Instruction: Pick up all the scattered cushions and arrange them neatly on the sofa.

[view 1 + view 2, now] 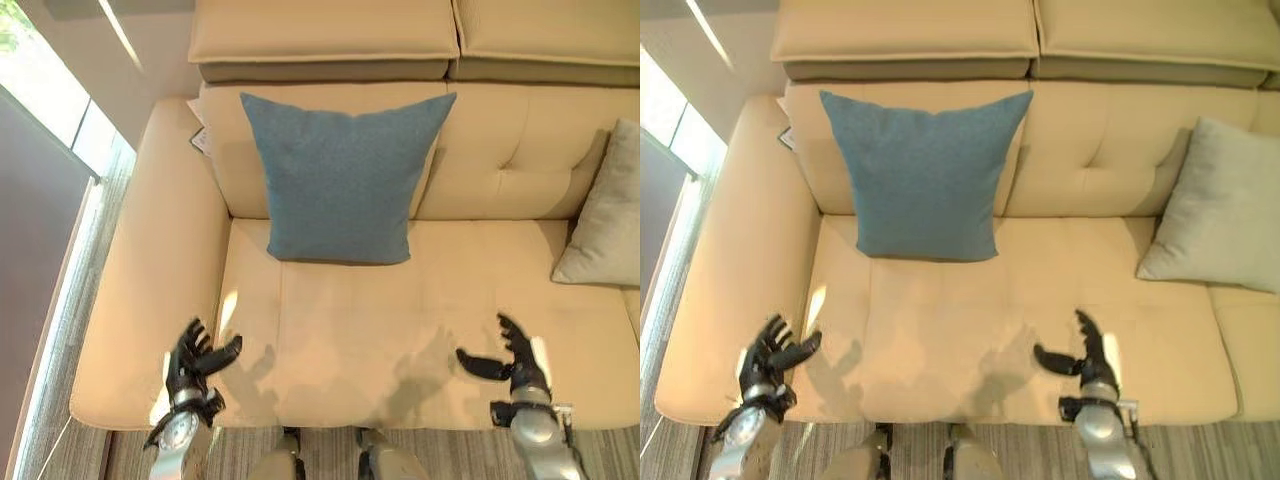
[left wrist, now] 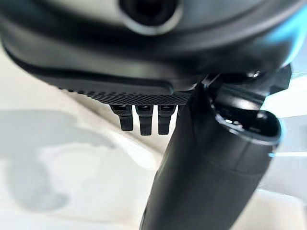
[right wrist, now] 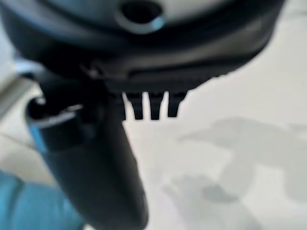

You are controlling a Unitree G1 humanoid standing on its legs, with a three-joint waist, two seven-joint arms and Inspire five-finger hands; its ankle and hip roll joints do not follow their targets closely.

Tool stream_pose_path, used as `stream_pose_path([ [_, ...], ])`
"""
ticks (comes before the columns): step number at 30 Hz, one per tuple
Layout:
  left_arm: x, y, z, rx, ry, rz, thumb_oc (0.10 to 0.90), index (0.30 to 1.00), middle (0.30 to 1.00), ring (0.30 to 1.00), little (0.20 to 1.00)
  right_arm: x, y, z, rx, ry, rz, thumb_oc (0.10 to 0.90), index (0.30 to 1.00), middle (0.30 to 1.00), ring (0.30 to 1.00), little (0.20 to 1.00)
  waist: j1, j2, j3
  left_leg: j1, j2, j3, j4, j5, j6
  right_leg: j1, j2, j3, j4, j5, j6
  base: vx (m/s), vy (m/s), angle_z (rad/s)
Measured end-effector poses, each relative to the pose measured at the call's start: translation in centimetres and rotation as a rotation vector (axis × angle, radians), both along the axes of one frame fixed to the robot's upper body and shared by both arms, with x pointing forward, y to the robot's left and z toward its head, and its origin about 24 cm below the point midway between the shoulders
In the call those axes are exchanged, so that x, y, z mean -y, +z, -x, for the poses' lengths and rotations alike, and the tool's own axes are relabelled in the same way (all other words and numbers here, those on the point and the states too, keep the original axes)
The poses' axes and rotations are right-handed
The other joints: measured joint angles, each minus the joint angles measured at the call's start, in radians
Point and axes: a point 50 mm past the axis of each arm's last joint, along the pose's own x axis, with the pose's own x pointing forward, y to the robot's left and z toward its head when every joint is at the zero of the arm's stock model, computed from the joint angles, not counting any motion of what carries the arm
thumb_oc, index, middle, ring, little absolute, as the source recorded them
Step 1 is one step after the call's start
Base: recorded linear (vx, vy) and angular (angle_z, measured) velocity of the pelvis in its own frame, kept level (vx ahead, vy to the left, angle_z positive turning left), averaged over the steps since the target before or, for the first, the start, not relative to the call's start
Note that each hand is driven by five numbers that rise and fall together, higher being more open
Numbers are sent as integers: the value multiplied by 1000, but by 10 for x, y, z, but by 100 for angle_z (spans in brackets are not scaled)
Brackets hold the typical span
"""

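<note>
The left hand [image 1: 193,362] hovers over the front left corner of the sofa seat [image 1: 340,330], fingers spread and straight, holding nothing. The blue cushion [image 1: 340,180] stands upright against the backrest [image 1: 500,150] on the left half of the seat, well apart from both hands. The right hand [image 1: 512,360] hovers over the front of the seat to the right of centre, fingers spread, thumb extended inward, also empty. The grey cushion [image 1: 1225,205] leans against the backrest at the far right.

Risk: judged from this posture, any forward reach over the seat can brush the blue cushion and tip it forward, since it rests only on its lower edge and leans lightly.

Materials: the sofa is cream, smooth-napped upholstery with a tufted backrest and rounded armrest [image 1: 150,260]. The blue cushion is square, matte woven fabric with pointed corners. The grey cushion is pale, soft, slightly slumped.
</note>
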Motion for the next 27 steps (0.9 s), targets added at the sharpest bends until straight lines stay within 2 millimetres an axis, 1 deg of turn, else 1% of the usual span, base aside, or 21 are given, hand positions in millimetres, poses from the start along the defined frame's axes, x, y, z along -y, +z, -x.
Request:
stream_pose_path([
  [1, 0, 0, 0, 0, 0, 0, 800, 900, 900, 900, 900, 0, 0, 0, 0, 0, 0, 800, 900, 900, 900, 900, 0, 0, 0, 0, 0, 0, 0, 0, 0, 0, 0, 0, 0, 0, 0, 5, -28, 4],
  [2, 1, -14, 14, -74, -10, 15, 800, 900, 900, 900, 900, -3, -10, 9, -46, 10, -21, 800, 900, 900, 900, 900, 1, 3, -10, 17, 0, -2, -3, -3, 1, 19, -1, -8, 0, -5, 0, 8, -26, 7],
  [3, 0, -20, 19, -106, -13, 22, 800, 900, 900, 900, 900, -4, -16, 13, -73, 8, -29, 800, 900, 900, 900, 900, 1, 3, -18, 25, -1, -6, -3, -4, 1, 29, -1, -11, 0, -8, -3, -3, -30, 13],
  [4, 1, -33, 34, -192, -24, 27, 800, 900, 900, 900, 900, -6, -29, 23, -141, 4, -46, 800, 900, 900, 900, 900, 1, 3, -55, 32, -1, -13, -4, -8, 2, 39, -1, -11, 0, -14, -5, -3, -30, 11],
  [7, 3, -44, 47, -269, -53, 30, 800, 900, 900, 900, 900, -6, -37, 30, -182, 8, -61, 800, 900, 900, 900, 900, 3, 2, -92, 40, 0, -13, -4, -14, 8, 47, 0, -12, -3, -17, -6, -1, -5, 3],
  [10, 3, -43, 46, -263, -56, 31, 800, 900, 900, 900, 900, -5, -35, 28, -175, 10, -59, 800, 900, 900, 900, 900, 3, 2, -94, 39, 0, -13, -4, -14, 9, 47, 0, -12, -7, -15, -7, -40, -98, 3],
  [11, 7, -53, 56, -308, -64, 33, 800, 900, 900, 900, 900, -12, -43, 33, -194, 4, -89, 800, 900, 900, 900, 900, 2, 5, -104, 35, 2, -28, -4, -11, 5, 58, 7, -14, -1, -14, -8, -131, -158, 19],
  [12, 5, -60, 57, -362, -70, 17, 800, 900, 900, 900, 900, -13, -51, 37, -217, -19, -122, 800, 900, 900, 900, 900, -5, 4, -121, 40, 3, -40, -3, -6, -3, 69, 9, -20, 0, -21, -7, -120, -105, 33],
  [13, 8, -68, 60, -430, -68, 30, 800, 900, 900, 900, 900, -18, -58, 42, -253, -12, -149, 800, 900, 900, 900, 900, -3, 4, -129, 45, 5, -51, -3, -5, -4, 81, 12, -36, 0, -26, -10, -48, -34, 34],
  [14, 11, -74, 69, -489, -77, 34, 800, 900, 900, 900, 900, -26, -65, 48, -291, 9, -177, 800, 900, 900, 900, 900, -1, -1, -141, 45, 8, -54, -4, -6, -5, 82, 11, -40, 0, -31, -16, 0, 0, 20],
  [15, 14, -77, 74, -521, -96, 38, 800, 900, 900, 900, 900, -33, -69, 51, -311, 30, -202, 800, 900, 900, 900, 900, 1, -4, -142, 45, 12, -53, -4, -7, -7, 82, 16, -40, -1, -32, -18, 0, 0, 6],
  [18, 21, -82, 92, -571, -120, 49, 800, 900, 900, 900, 900, -37, -71, 52, -311, 26, -226, 800, 900, 900, 900, 900, 4, 2, -141, 43, 16, -53, 4, 0, -9, 79, 24, -41, 1, -32, -19, -282, -26, 9],
  [19, 19, -84, 85, -589, -142, 21, 800, 900, 900, 900, 900, -40, -74, 49, -322, 37, -228, 800, 900, 900, 900, 900, -1, -20, -124, -18, -3, -55, 105, 7, -26, 77, 0, -58, 1, -34, -34, -194, 40, 36],
  [20, 20, -84, 83, -597, -143, 23, 800, 900, 900, 900, 900, -40, -74, 50, -325, 36, -231, 800, 900, 900, 900, 900, 2, -21, -121, -28, -4, -49, 115, 10, -28, 74, 0, -64, 1, -35, -37, -204, 62, 44],
  [21, 19, -84, 85, -610, -166, 2, 800, 900, 900, 900, 900, -40, -76, 51, -338, 31, -238, 800, 900, 900, 900, 900, -2, -29, -126, -27, -6, -49, 75, 30, -77, 54, -4, -80, -6, -20, -75, -66, 54, 22],
  [22, 19, -84, 80, -603, -172, -1, 800, 900, 900, 900, 900, -39, -75, 48, -330, 25, -240, 800, 900, 900, 900, 900, -2, -31, -121, -30, -6, -47, 78, 28, -88, 50, -11, -82, -7, -22, -76, -27, 56, 15],
  [23, 19, -83, 76, -599, -172, 0, 800, 900, 900, 900, 900, -38, -74, 46, -321, 22, -241, 800, 900, 900, 900, 900, -2, -40, -115, -38, -13, -32, 120, -14, -75, 45, -26, -83, -6, -17, -87, -24, 72, 8],
  [24, 18, -82, 73, -594, -180, -11, 800, 900, 900, 900, 900, -37, -73, 45, -314, 19, -241, 800, 900, 900, 900, 900, -7, -52, -108, -34, -21, -1, 198, -65, -27, 45, -44, -86, -1, -10, -91, -34, 113, 5],
  [25, 18, -82, 73, -596, -191, -19, 800, 900, 900, 900, 900, -36, -73, 46, -317, 19, -239, 800, 900, 900, 900, 900, -18, -62, -103, -13, -26, 14, 239, -108, -12, 49, -60, -88, -1, -7, -88, -33, 120, 9],
  [26, 21, -83, 73, -599, -207, -22, 800, 900, 900, 900, 900, -34, -74, 47, -322, 16, -234, 800, 900, 900, 900, 900, -35, -55, -106, 35, -27, 36, 237, -137, -10, 54, -73, -89, 1, -1, -75, -49, 139, 11],
  [27, 25, -84, 75, -606, -218, -18, 800, 900, 900, 900, 900, -31, -74, 50, -329, 13, -227, 800, 900, 900, 900, 900, -48, -40, -110, 69, -24, 45, 194, -149, -6, 54, -70, -89, 1, 0, -60, -106, 192, 18],
])
